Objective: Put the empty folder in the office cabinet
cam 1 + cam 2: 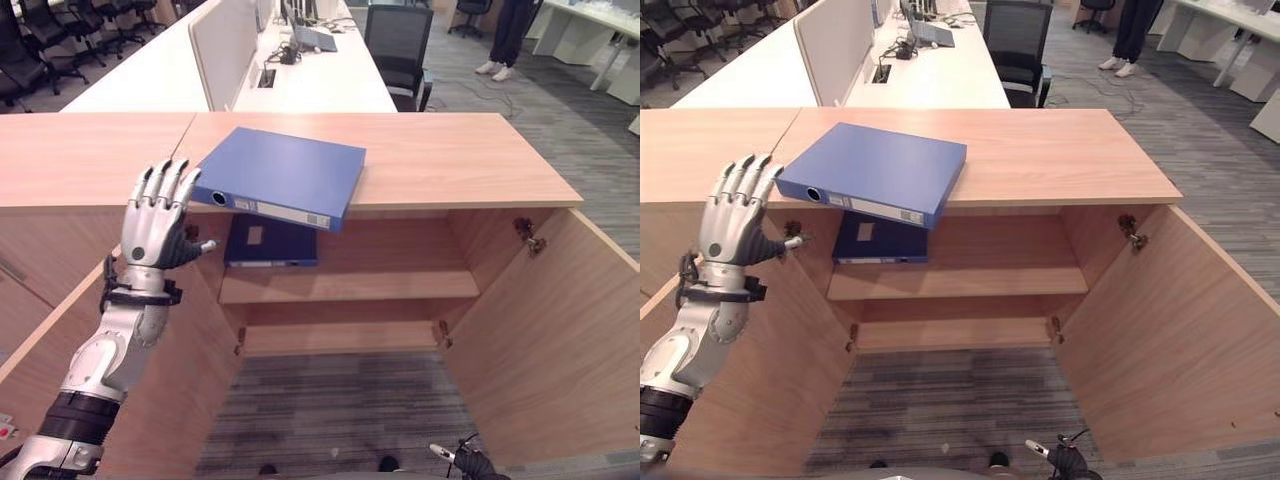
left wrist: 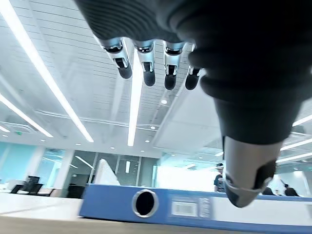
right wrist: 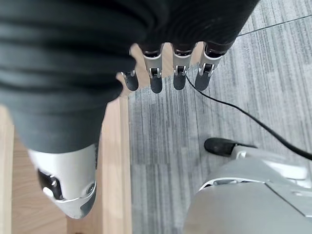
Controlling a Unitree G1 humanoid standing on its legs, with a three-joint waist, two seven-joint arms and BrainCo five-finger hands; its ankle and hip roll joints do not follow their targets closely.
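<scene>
A blue folder (image 1: 285, 175) lies flat on the cabinet top (image 1: 450, 160), its labelled spine jutting over the front edge above the open compartment. In the left wrist view the folder's spine (image 2: 195, 209) with its round finger hole faces me. My left hand (image 1: 155, 225) is raised just left of the spine, fingers straight and spread, open, a short gap away from the folder. A second, darker blue folder (image 1: 270, 242) lies on the upper shelf (image 1: 400, 285) inside. My right hand (image 3: 155, 78) hangs low at my side, its fingers relaxed and holding nothing.
Both cabinet doors stand wide open, the right door (image 1: 560, 340) and the left door (image 1: 170, 390) flanking the opening. Behind the cabinet are white desks (image 1: 320, 80), a black office chair (image 1: 398, 45) and a person's legs (image 1: 505, 40) at the far back.
</scene>
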